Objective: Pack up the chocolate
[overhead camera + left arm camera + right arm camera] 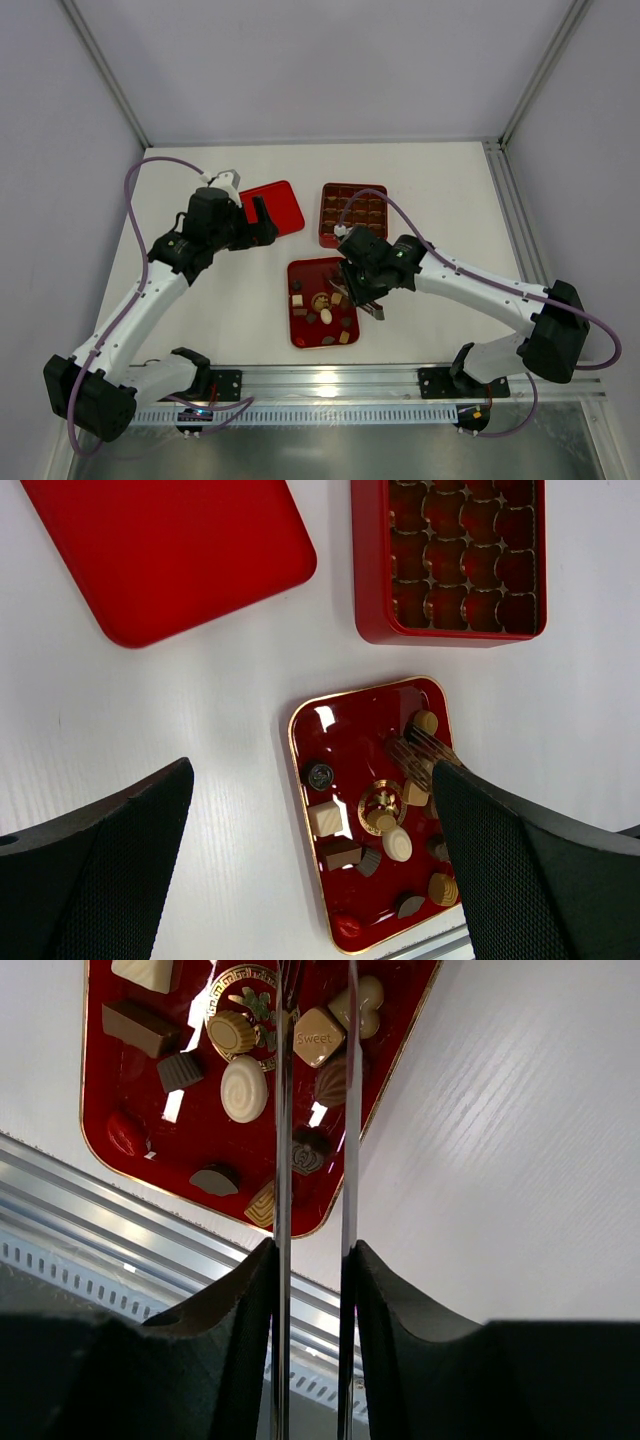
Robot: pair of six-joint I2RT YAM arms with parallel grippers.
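Observation:
Several small pieces of chocolate (322, 305), dark, tan and cream, lie loose on a flat red gold-rimmed tray (295, 270). My right gripper (366, 296) hangs over the tray's right side, shut on a pair of metal tongs (283, 1110). The tong blades stand slightly apart over the chocolate (308, 1150), and their ribbed tips (420, 745) show above the tray (345, 720). Nothing shows between the blades' ends. My left gripper (262, 222) is wide open and empty, up and to the left of the tray, between it and the red lid.
A square red box (353, 213) with brown grid compartments stands just beyond the tray. A flat red lid (272, 208) lies to its left. An aluminium rail (330, 380) runs along the near table edge, close to the tray.

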